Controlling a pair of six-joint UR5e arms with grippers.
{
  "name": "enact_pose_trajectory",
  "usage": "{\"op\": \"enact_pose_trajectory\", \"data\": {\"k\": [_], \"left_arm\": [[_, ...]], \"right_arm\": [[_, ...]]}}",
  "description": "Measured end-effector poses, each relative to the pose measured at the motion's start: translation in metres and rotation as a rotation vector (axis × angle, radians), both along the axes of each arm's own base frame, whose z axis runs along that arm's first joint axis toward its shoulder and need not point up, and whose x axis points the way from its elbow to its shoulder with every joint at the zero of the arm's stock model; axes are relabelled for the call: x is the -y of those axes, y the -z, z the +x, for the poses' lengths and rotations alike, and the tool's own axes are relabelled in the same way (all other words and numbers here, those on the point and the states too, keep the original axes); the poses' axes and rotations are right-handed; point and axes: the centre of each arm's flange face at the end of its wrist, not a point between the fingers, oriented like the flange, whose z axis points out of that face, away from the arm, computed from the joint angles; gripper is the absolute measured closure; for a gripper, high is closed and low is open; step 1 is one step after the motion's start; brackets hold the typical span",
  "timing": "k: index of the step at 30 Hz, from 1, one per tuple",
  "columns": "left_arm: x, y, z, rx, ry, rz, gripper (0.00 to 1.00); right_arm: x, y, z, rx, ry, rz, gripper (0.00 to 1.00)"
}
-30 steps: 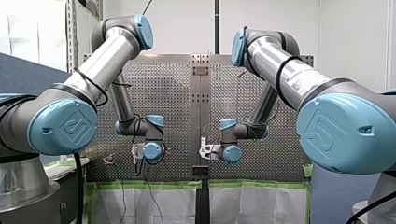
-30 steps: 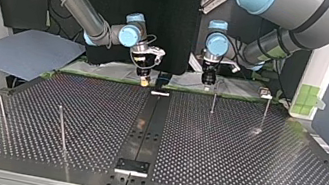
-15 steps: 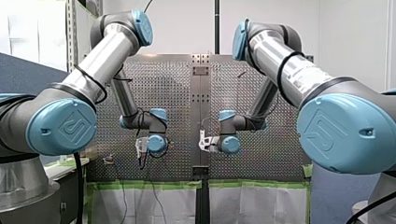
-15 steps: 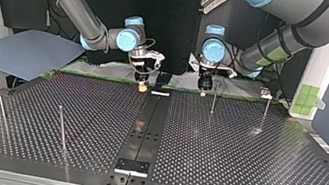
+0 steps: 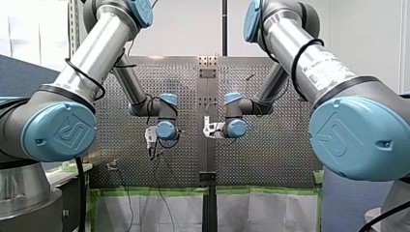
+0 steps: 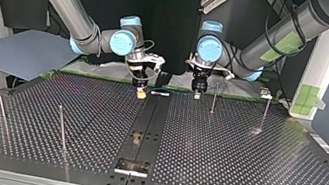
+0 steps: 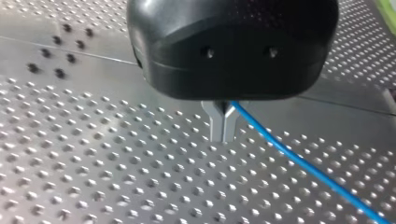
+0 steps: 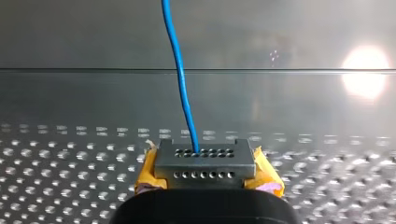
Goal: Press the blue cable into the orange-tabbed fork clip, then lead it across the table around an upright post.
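The blue cable [image 7: 299, 161] is pinched between the metal fingers of my left gripper [image 7: 223, 133], which is shut on it, and trails away over the perforated plate. In the right wrist view the blue cable [image 8: 180, 70] comes out of my right gripper [image 8: 204, 151], whose yellow-padded jaws are shut on it. In the top view my right gripper [image 6: 141, 91] and my left gripper [image 6: 196, 94] hang close together just above the table's far edge, either side of the centre strip. I cannot make out an orange-tabbed clip.
Thin upright posts stand at the top view's right [image 6: 213, 100] [image 6: 265, 114] and at its near left [image 6: 61, 128] [image 6: 2, 113]. A small fixture [image 6: 266, 95] sits at the far right edge. A grey sheet [image 6: 22, 51] lies off the table's left.
Both arms have carried their grippers from the table's far edge inward over the plate and slightly closer together. Both jaws have stayed shut.
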Motion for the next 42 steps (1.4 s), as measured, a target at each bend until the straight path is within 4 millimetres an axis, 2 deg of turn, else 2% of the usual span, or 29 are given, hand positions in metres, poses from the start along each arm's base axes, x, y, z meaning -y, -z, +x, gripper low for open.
{"op": "enact_pose_trajectory", "data": {"k": [11,19,28,38,42], "left_arm": [[0.008,-0.054,-0.016,0.031,-0.016,-0.015,1.0],[0.024,-0.1,-0.03,0.099,0.017,-0.066,1.0],[0.03,-0.153,-0.033,0.168,0.031,-0.102,1.0],[0.043,-0.179,-0.028,0.185,0.047,-0.116,1.0],[0.046,-0.197,-0.026,0.198,0.05,-0.125,1.0]], "right_arm": [[-0.01,-0.066,-0.007,-0.002,0.009,-0.001,1.0],[-0.017,-0.117,-0.013,0.02,0.048,-0.031,1.0],[-0.021,-0.177,-0.021,0.078,0.054,-0.095,1.0],[-0.028,-0.247,-0.031,0.139,0.06,-0.169,1.0],[-0.034,-0.278,-0.037,0.163,0.062,-0.201,1.0]]}}
